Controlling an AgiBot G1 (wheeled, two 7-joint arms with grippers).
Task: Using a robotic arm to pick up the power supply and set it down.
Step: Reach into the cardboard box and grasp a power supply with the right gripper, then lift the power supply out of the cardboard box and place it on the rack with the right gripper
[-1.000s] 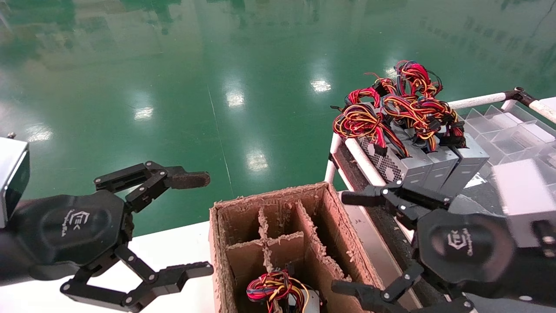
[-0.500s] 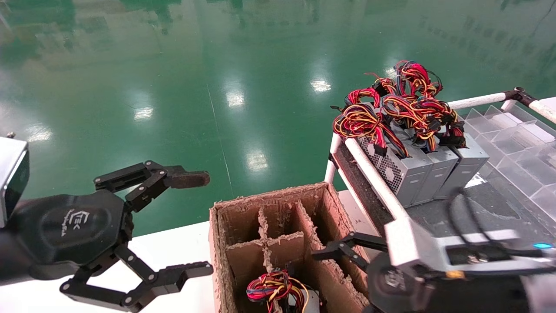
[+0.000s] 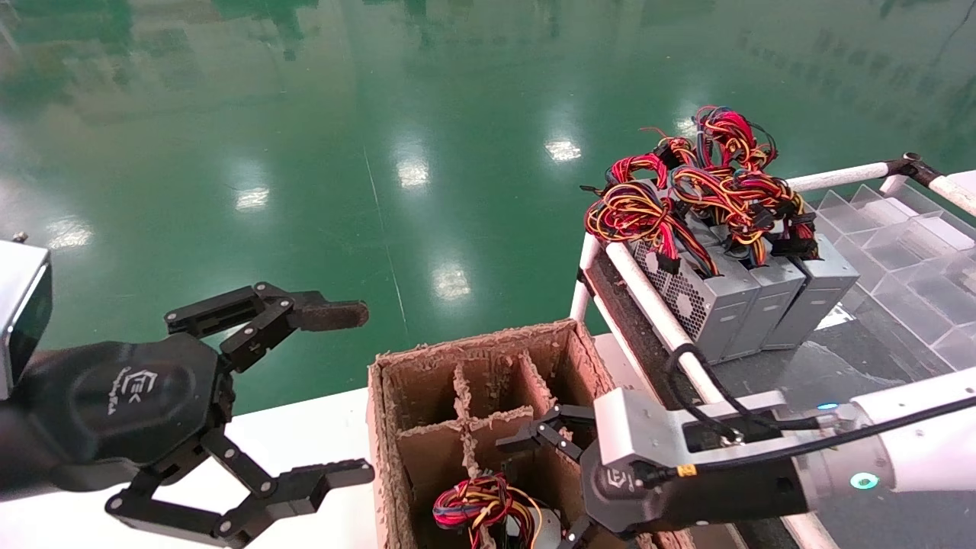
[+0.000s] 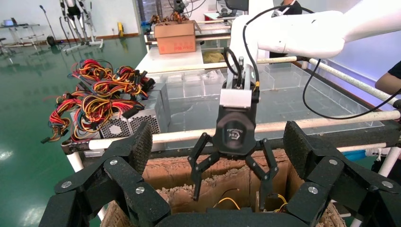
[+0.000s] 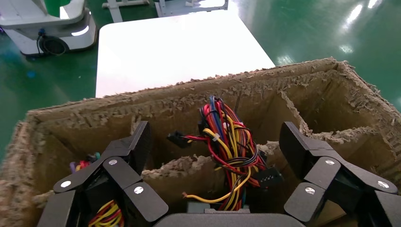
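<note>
Green glossy floor (image 3: 320, 152) fills the upper half of the head view, with a white table (image 3: 320, 435) along the bottom. On it stands a torn cardboard box (image 3: 427, 366) with dividers. A power supply (image 3: 488, 511) sits in the box's near middle compartment, at lower centre of the frame; mostly its red, yellow and black wire bundle (image 5: 227, 146) shows, rising above the divider in the right wrist view. The right gripper (image 3: 560, 476), on the robotic arm (image 3: 762, 465) reaching in from the right edge, hangs over the box's right-hand compartment just beside that bundle, fingers (image 4: 197, 175) spread wide and holding nothing. At centre right, three more supplies (image 3: 762, 293) stand side by side on a white-railed rack (image 3: 648, 297), wires piled on top. The left gripper (image 3: 335, 396) is parked at lower left over the table edge, fingers apart, one tip pad (image 3: 328, 314) brown and worn.
</note>
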